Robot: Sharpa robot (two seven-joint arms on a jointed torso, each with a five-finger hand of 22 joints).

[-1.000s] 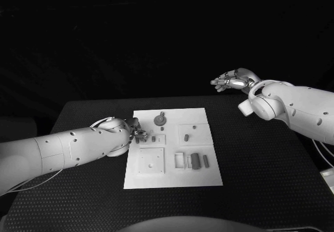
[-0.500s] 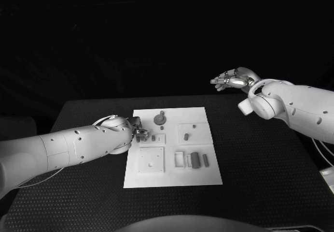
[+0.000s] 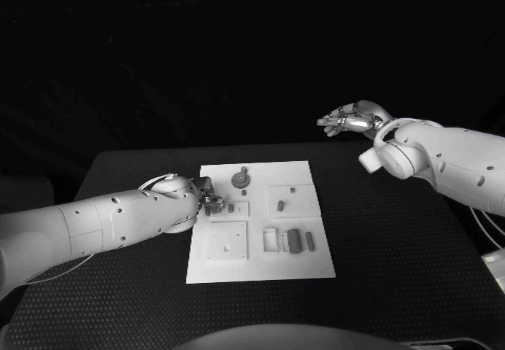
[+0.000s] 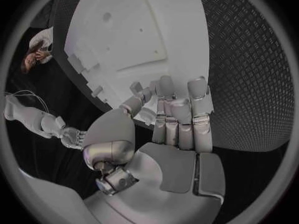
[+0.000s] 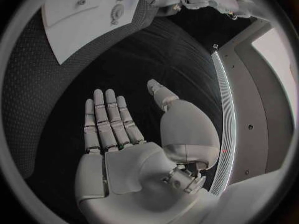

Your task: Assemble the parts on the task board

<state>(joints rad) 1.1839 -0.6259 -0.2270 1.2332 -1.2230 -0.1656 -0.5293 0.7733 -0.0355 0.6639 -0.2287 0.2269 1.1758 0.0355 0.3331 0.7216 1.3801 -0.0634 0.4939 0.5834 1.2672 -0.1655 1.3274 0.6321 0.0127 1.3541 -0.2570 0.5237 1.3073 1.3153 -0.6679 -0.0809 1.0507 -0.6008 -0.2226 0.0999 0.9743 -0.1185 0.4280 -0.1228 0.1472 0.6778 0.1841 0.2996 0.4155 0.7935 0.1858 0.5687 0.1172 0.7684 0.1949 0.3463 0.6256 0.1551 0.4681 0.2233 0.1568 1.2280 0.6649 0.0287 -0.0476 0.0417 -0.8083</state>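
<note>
Lying flat on the black table (image 3: 400,248), the white task board (image 3: 263,248) has its long axis running away from the robot. Some of its small grey parts (image 3: 295,241) stand on a raised white strip, just beyond the fingertips of the left hand (image 3: 211,200). These fingers (image 4: 181,109) are curled together at the board's left edge; whether they pinch a piece I cannot tell, because the arm hides them. The right hand (image 3: 352,119) is raised beyond the table, its fingers (image 5: 106,117) straight, side by side and holding nothing.

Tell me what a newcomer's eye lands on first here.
The white task board in the middle of the black table, small parts scattered on it. The left hand works at the board's left edge, while the right hand hangs raised and open beyond the table's far right corner.
</note>
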